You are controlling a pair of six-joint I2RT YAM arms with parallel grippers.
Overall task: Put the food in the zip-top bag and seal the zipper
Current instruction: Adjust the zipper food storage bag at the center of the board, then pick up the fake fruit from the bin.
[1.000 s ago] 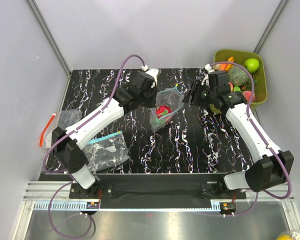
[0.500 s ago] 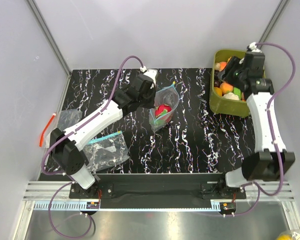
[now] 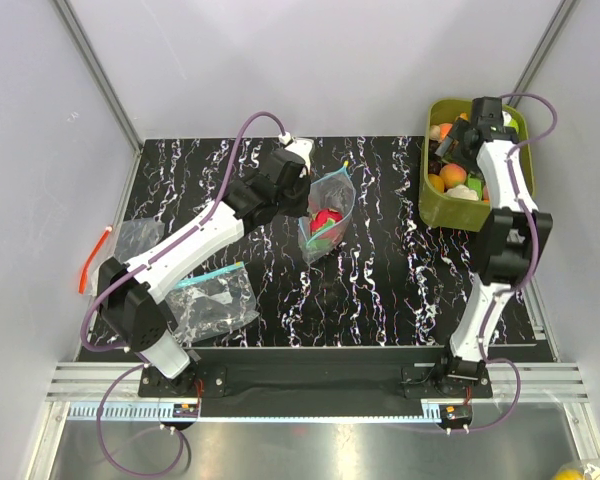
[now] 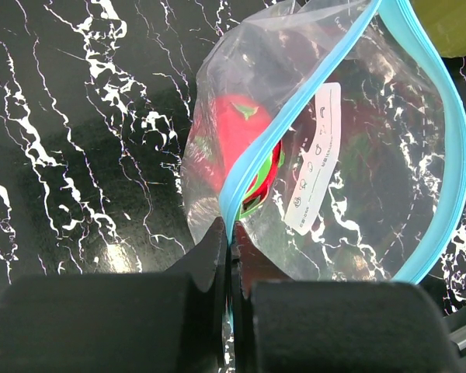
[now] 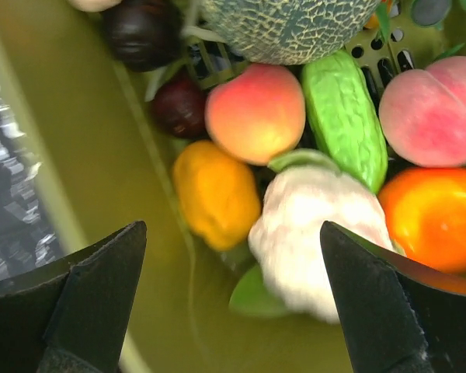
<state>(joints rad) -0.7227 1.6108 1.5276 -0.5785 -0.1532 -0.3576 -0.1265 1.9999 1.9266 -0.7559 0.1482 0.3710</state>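
Hovering my right gripper (image 5: 229,233), jaws spread wide, over the toy cauliflower (image 5: 314,225) in the olive tub (image 5: 101,179), I risk snagging the yellow toy (image 5: 216,194) beside it, while my left gripper (image 4: 229,233), clamped on the zipper (image 4: 295,116), could let the mouth of the mid-table zip-top bag (image 4: 357,179) sag.

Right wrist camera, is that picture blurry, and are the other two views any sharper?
Right wrist view: soft, smeared blur over the white cauliflower and olive tub wall. Left wrist view: the zip-top bag is crisp with faint sheen; the left gripper near the lens is dark and unfocused. Top external view: evenly lit, sharp, no harsh shadows.
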